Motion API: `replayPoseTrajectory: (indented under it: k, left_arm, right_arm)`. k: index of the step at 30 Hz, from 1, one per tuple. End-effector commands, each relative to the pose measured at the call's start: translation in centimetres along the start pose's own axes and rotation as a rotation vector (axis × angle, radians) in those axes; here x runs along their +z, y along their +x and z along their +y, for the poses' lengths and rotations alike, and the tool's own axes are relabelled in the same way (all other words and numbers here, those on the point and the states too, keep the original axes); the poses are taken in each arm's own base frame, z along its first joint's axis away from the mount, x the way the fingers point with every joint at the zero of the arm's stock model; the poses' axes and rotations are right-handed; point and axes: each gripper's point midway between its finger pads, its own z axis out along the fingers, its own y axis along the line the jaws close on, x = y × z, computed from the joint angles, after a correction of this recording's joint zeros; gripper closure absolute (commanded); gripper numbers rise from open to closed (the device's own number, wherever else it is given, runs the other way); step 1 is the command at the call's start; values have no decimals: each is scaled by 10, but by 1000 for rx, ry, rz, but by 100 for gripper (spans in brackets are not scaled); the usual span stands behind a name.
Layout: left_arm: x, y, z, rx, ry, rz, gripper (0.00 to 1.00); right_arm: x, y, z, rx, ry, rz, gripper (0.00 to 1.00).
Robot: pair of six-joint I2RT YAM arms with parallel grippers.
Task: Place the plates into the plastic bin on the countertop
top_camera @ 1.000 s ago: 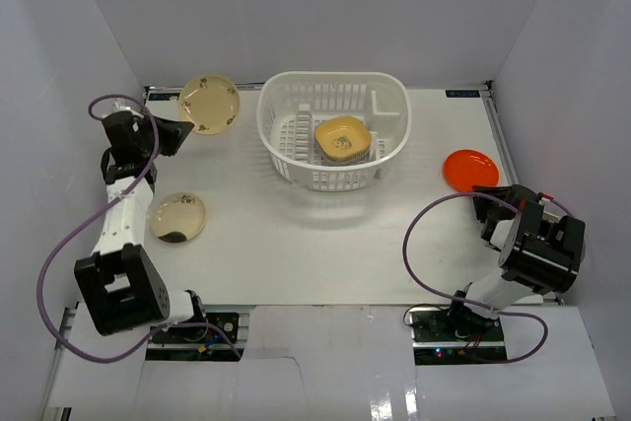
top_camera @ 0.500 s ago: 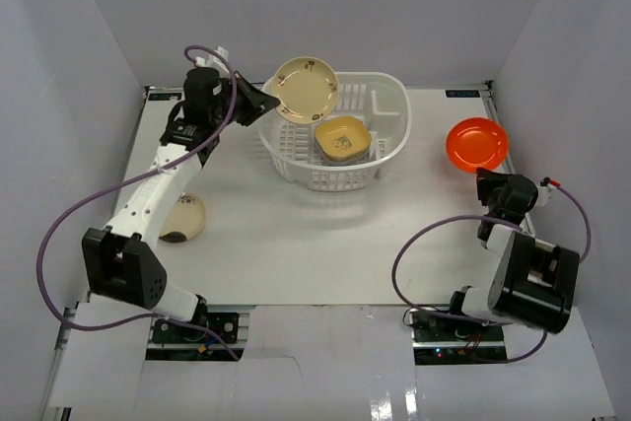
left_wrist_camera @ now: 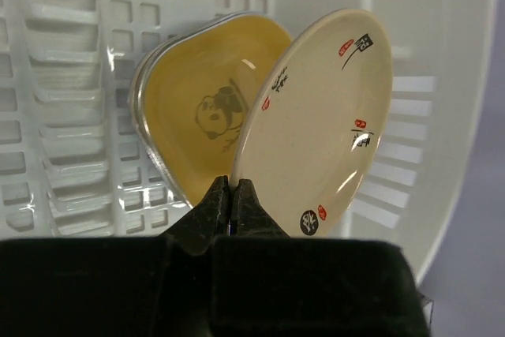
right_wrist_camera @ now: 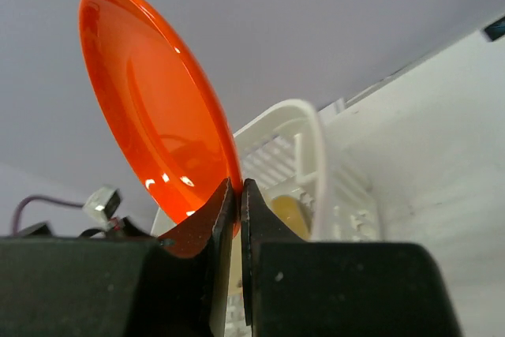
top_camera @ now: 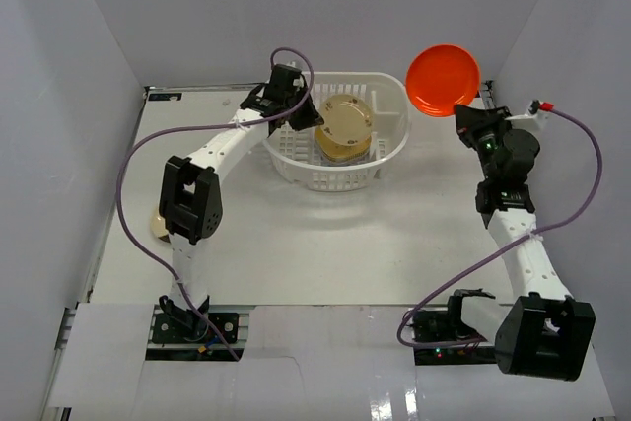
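The white plastic bin (top_camera: 296, 170) stands at the back middle of the countertop (top_camera: 325, 234). My left gripper (top_camera: 314, 122) reaches into it, shut on the lower rim of a round cream plate (left_wrist_camera: 316, 124) held on edge. That plate (top_camera: 347, 120) hangs just in front of a yellow rounded-square plate (left_wrist_camera: 197, 116) with a panda picture, which leans inside the bin. My right gripper (top_camera: 460, 113) is shut on the edge of a red-orange plate (top_camera: 443, 79), held up in the air to the right of the bin. In the right wrist view the pinched red-orange plate (right_wrist_camera: 150, 108) stands before the bin's rim (right_wrist_camera: 316, 140).
Another cream plate (top_camera: 156, 227) lies at the left edge of the countertop, mostly hidden behind the left arm's upper link. White walls close in the back and both sides. Purple cables loop off both arms.
The left arm swung the cream plate from the back left of the countertop into the bin. The right gripper shut on the red-orange plate and lifted it up toward the bin.
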Motion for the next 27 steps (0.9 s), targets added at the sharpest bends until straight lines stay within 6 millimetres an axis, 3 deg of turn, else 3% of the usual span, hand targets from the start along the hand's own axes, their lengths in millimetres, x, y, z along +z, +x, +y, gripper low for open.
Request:
replayPoseTrajectory:
  k: [1, 3, 4, 6, 7, 8, 9, 11, 12, 13, 14, 15, 17, 18, 21, 22, 24, 25, 27]
  left_arm:
    - [-9, -9, 1, 33, -46, -23, 100]
    - [-1, -1, 11, 34, -70, 1, 100]
    - [0, 3, 13, 39, -75, 9, 100]
    - [5, 6, 20, 43, -93, 16, 100]
    - [6, 7, 22, 56, -97, 18, 98]
    - [6, 6, 24, 61, -106, 14, 80]
    - [5, 4, 24, 64, -108, 8, 70]
    - [1, -2, 19, 80, -100, -9, 53]
    - [-2, -5, 16, 81, -91, -18, 41]
    - [-11, -12, 8, 87, -69, -39, 36]
    - [-18, -17, 2, 94, -56, -59, 30]
    - [-34, -32, -12, 100, -20, -113, 28]
    - [-52, -45, -18, 111, -14, -173, 26]
    - [-74, -59, -31, 113, 19, -226, 25]
    - [-105, -77, -26, 113, -9, -317, 24]
    - [-131, -85, -33, 115, 9, -367, 24]
    - [-147, -85, -23, 122, -18, -405, 25]
    - [-176, -88, -31, 129, 10, -451, 25]
    - [-185, -74, -20, 143, -3, -447, 25]
  right_arm:
    - [8, 31, 52, -139, -123, 135, 92]
    - [16, 57, 52, -171, -110, 214, 92]
    - [18, 68, 70, -184, -146, 243, 92]
    - [26, 94, 66, -211, -108, 304, 92]
    - [28, 103, 81, -231, -132, 319, 92]
    - [30, 112, 80, -243, -115, 332, 92]
    - [38, 121, 70, -259, -64, 325, 92]
    - [43, 134, 75, -266, -69, 351, 92]
    - [47, 147, 65, -273, -43, 382, 92]
    - [50, 151, 70, -279, -48, 391, 92]
    - [53, 161, 61, -292, -19, 417, 92]
    - [54, 168, 60, -299, -15, 431, 92]
    - [57, 177, 59, -303, -9, 454, 92]
    - [57, 182, 58, -306, -5, 464, 92]
    - [58, 194, 53, -301, 10, 496, 92]
    - [58, 198, 50, -301, 19, 509, 92]
    - [59, 211, 48, -308, 32, 550, 92]
    - [61, 218, 43, -315, 49, 563, 92]
    - [61, 226, 44, -319, 51, 588, 90]
